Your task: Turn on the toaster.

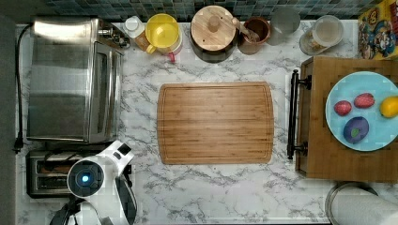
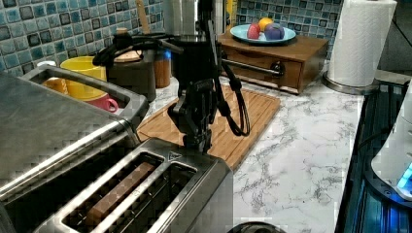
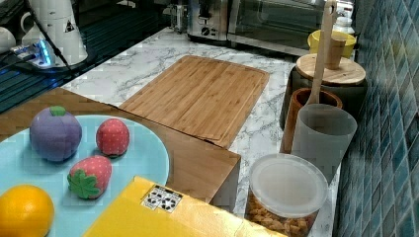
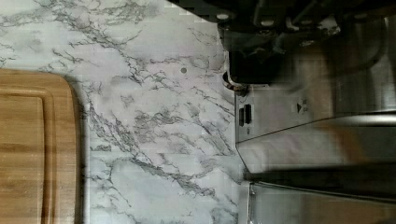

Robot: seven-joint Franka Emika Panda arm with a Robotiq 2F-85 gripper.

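Toaster (image 1: 47, 173) sits at 8 o'clock in the top view, hard against the oven (image 1: 70, 79) at its 12. Gripper (image 2: 201, 141) hangs over the toaster's end edge nearest the board (image 1: 216, 123), tips just at the top rim in the left view; can't tell if jaws are open or closed. Bare marble counter (image 1: 211, 192) lies btwn toaster and board, w/ more open room at 6 o'clock of the board.
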